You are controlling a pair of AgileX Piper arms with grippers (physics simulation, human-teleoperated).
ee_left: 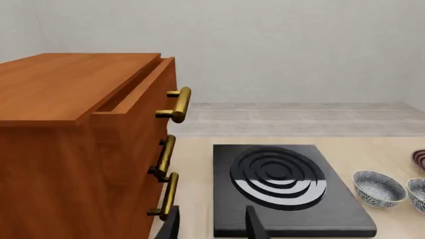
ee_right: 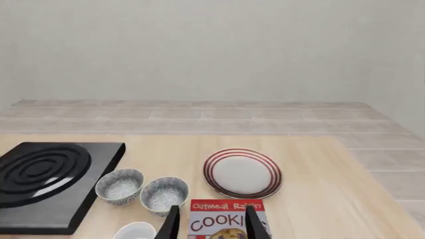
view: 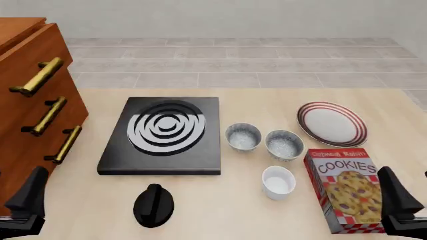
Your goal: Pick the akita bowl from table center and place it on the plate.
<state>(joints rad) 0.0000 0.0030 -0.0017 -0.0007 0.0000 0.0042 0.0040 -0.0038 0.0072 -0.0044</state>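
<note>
While both arms sit low at the near edge of the counter [view: 253,210], the left gripper [ee_left: 211,226] shows its fingers [ee_left: 255,225] parted with nothing between them, and the right gripper [ee_right: 210,222] likewise holds its fingers [ee_right: 252,221] apart and empty, just above the cookie box [view: 347,195].

Beyond the right gripper, a plain white cup [view: 279,182] stands empty beside the box. Past it sit two small bowls side by side, almost touching, both empty with speckled grey-white insides. The akita bowl [view: 243,137], with its pale grey-blue wall, is the one nearer the black hob [view: 163,135]; a matching bowl [view: 285,145] stands between it and the plate [view: 332,124]. The plate, red-striped at the rim, lies bare at the far right, just behind the box.

A black knob [view: 154,205] lies near the hob's front edge. A wooden drawer unit [view: 30,110] with brass handles stands at the left, its top drawer slightly open.
</note>
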